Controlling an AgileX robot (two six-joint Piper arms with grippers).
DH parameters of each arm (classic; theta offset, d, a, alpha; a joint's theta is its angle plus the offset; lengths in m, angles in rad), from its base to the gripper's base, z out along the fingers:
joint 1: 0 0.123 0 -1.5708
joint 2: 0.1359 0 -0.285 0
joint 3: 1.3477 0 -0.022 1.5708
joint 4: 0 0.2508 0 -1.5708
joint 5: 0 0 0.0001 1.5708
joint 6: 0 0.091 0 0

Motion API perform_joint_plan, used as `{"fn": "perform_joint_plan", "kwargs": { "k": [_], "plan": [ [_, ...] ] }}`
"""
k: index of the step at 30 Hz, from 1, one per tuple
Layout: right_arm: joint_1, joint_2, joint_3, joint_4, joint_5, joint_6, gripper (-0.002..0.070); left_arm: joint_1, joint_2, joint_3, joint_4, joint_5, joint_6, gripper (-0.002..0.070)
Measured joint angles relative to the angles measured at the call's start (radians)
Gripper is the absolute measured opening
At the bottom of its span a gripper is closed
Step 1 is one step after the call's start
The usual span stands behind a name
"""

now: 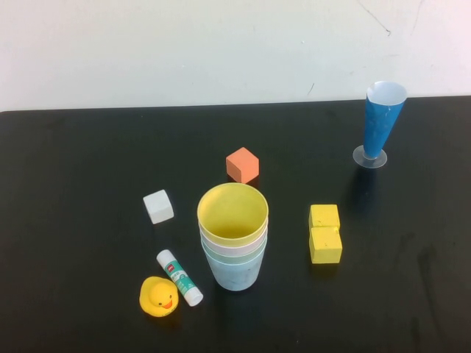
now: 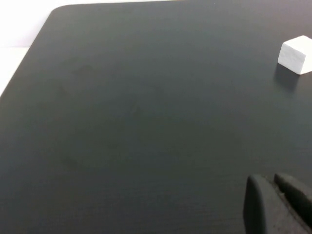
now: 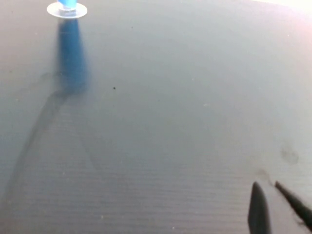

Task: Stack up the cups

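Note:
The four cups stand nested in one upright stack near the table's middle front. The yellow cup is innermost on top, then the pink rim, the green rim and the light blue cup outermost at the bottom. Neither arm shows in the high view. My left gripper is shut and empty over bare table, away from the stack. My right gripper is shut and empty over bare table at the right side.
Around the stack lie an orange cube, a white cube that also shows in the left wrist view, two yellow blocks, a glue stick and a rubber duck. A tall blue cone stands back right.

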Motion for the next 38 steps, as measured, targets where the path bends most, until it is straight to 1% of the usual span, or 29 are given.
{"fn": "perform_joint_plan", "kwargs": {
  "k": [15,19,22,38],
  "plan": [
    [0.000,-0.002,0.000,0.029,-0.017,-0.014,-0.0001,0.000,0.000,0.000,0.000,0.000,0.000,0.0001],
    [0.000,-0.002,0.000,0.049,-0.019,-0.084,-0.0001,0.000,0.000,0.000,0.000,0.000,0.000,0.0001],
    [0.000,-0.002,0.000,0.055,-0.019,-0.104,-0.0001,0.000,0.000,0.000,0.000,0.000,0.000,0.0001],
    [0.000,-0.002,0.000,0.055,-0.019,-0.119,-0.0001,0.000,0.000,0.000,0.000,0.000,0.000,0.0001]
  ]
}}
